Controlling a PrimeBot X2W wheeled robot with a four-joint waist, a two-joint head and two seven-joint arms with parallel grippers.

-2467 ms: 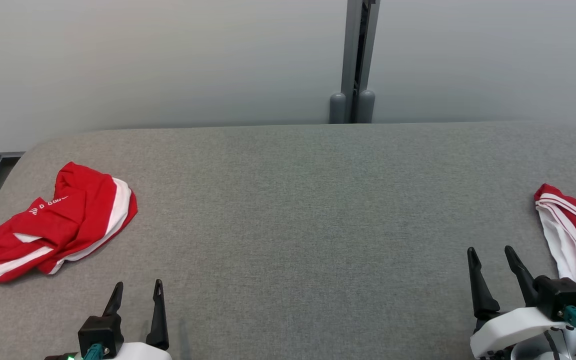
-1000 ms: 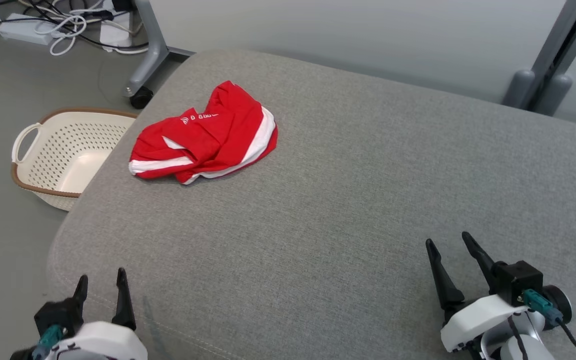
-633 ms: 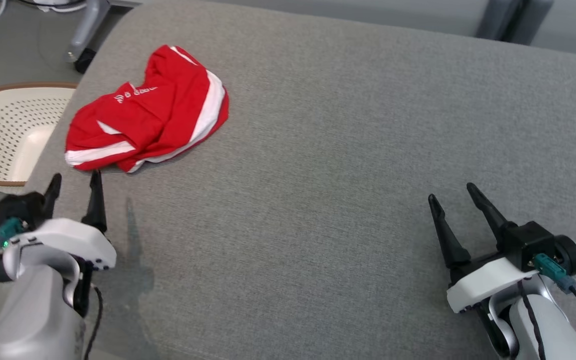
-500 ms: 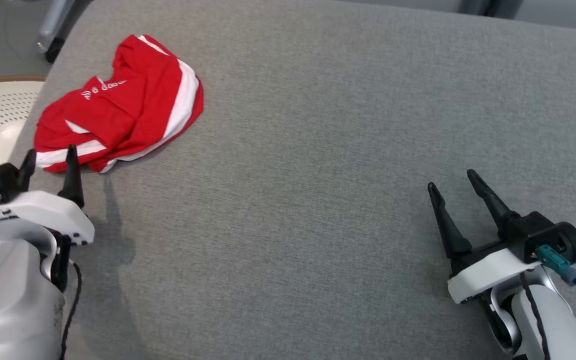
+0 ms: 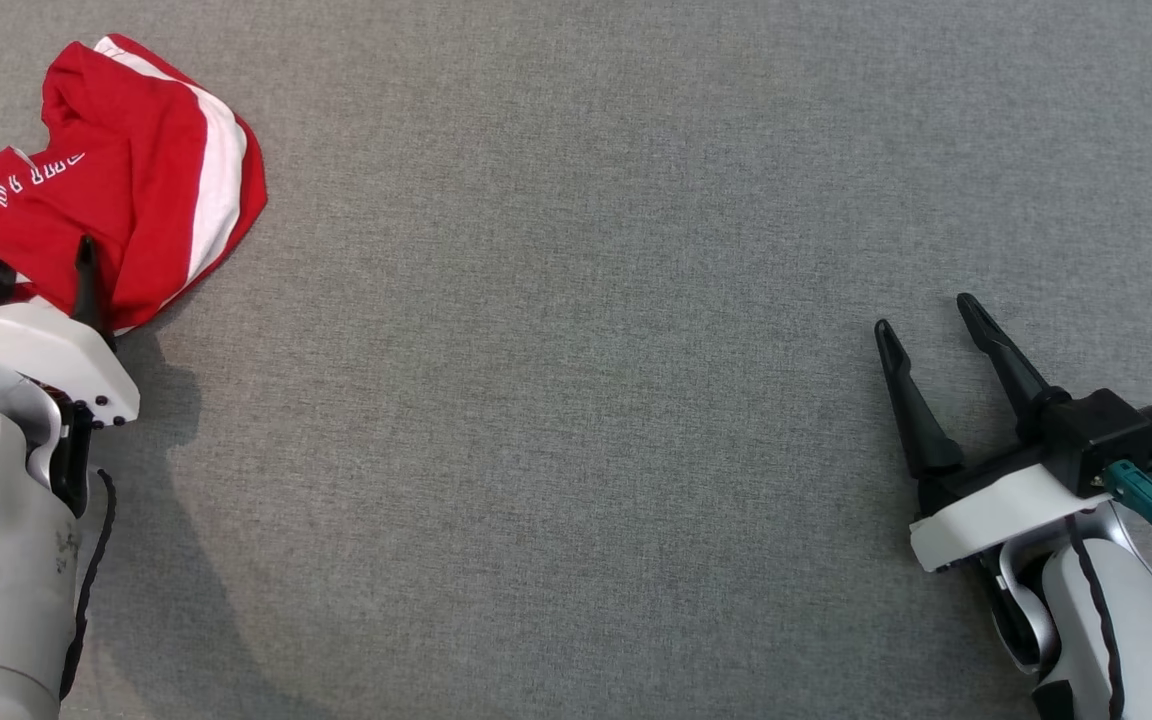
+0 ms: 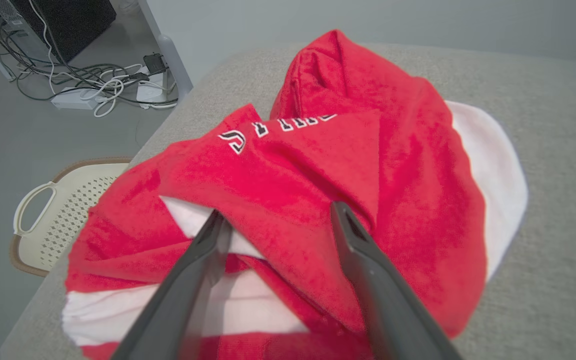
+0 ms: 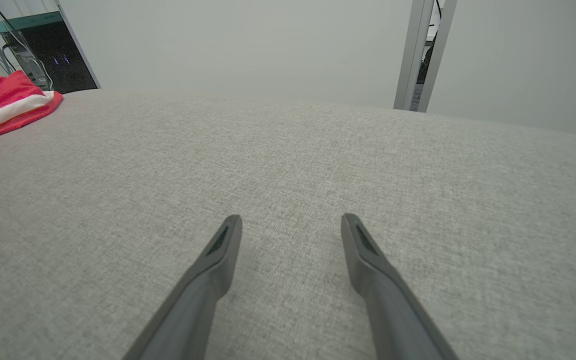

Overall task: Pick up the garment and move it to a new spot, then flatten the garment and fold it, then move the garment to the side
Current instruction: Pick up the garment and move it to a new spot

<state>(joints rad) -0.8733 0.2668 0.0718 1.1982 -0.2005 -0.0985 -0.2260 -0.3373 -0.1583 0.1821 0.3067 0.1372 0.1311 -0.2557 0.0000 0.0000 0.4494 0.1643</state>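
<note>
Left claw point(image 5: 36, 262) is seen with jaws spread wide at the near edge of the red and white garment point(image 5: 136, 150), nothing clamped. In the left wrist view a raised red fold is straddled by the two dark fingers, and the left tip is set at a white patch. Contact with the cloth cannot be told. Garment is found crumpled at the far left of the grey worktop point(image 5: 576, 300), white lettering uppermost. Right claw point(image 5: 924, 314) is held equally wide and empty over bare cloth at the near right, well apart from the garment. A cream perforated basket point(image 6: 53, 210) is noted on the floor beyond the worktop's left edge, with cables point(image 6: 93, 85) farther off.
</note>
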